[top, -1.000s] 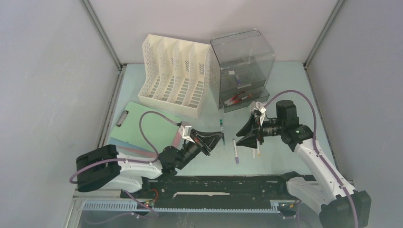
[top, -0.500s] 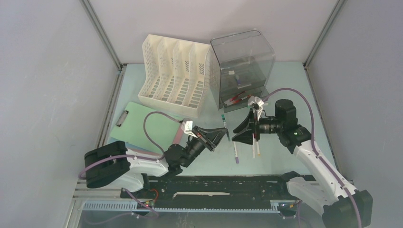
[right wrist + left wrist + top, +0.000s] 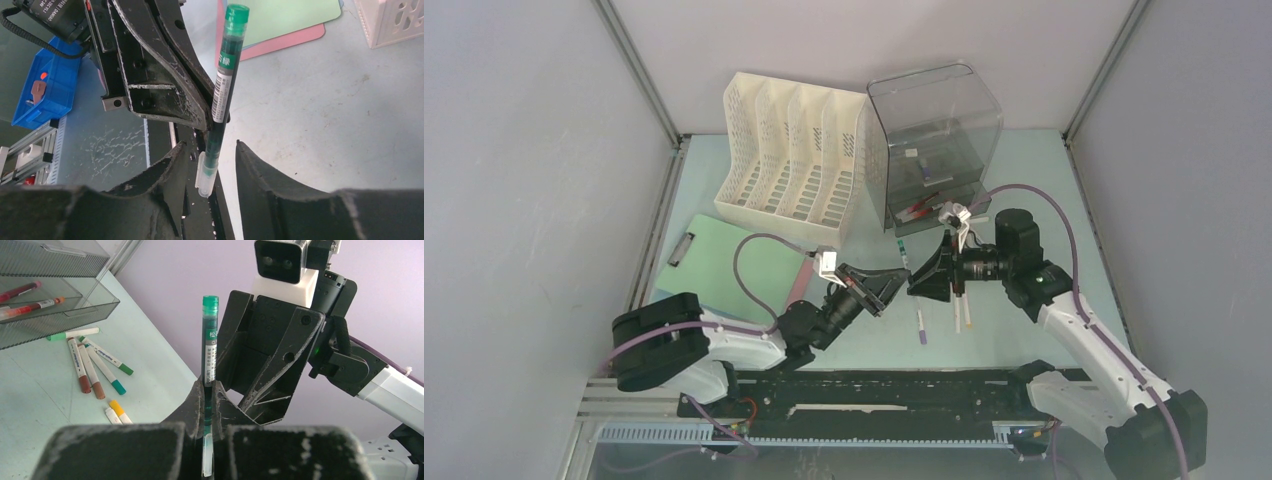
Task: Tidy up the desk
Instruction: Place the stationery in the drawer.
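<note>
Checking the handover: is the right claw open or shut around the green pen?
Open. The right claw has gaps either side of the green pen; the left claw grips it.

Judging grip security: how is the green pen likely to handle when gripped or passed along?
Pinched only by the left pincer, the green pen stands straight: probably stiff and light. Its smooth round barrel could slip or pivot. Dropped, it would likely roll.

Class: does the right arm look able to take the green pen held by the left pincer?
Probably yes: the right pincer stands open astride the clear end of the green pen, nothing between; the left pincer grips its barrel.
</note>
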You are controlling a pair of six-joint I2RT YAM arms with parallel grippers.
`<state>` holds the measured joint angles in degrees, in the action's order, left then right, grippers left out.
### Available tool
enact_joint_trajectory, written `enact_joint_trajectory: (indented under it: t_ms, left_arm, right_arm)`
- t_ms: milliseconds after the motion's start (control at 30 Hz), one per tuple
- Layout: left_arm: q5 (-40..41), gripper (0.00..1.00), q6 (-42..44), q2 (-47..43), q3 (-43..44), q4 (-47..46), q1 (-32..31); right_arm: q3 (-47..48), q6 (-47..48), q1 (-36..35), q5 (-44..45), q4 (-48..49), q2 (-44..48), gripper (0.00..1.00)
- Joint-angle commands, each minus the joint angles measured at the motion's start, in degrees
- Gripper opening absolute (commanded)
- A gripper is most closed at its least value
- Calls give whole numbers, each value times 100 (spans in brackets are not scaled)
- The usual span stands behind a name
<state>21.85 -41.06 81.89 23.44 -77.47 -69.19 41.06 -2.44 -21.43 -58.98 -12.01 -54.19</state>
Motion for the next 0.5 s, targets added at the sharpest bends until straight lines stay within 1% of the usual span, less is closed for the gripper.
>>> enact_joint_trajectory:
  t_ms: [0,100,233,267,367,400,467]
  left_arm:
    - [-82,0,-93,83,203,-225,37]
    - [-121,0,-104,114,226,-230,37]
    - [-162,0,-104,134,240,-234,35]
    - [-169,0,-104,134,240,-233,37]
    - [-187,0,-96,135,235,-242,37]
    - [-197,0,-91,135,232,-242,37]
    - [-208,0,-75,126,218,-247,37]
  right_arm:
    - [16,-127,-99,59,174,-16,45]
    - [14,-126,-115,86,173,-18,39]
    - [12,-117,-142,129,173,-31,21]
    - [16,-115,-148,141,169,-43,15]
    - [13,-82,-156,148,164,-47,3]
    - [16,-71,-164,153,156,-43,0]
    - [16,-37,-162,159,147,-30,0]
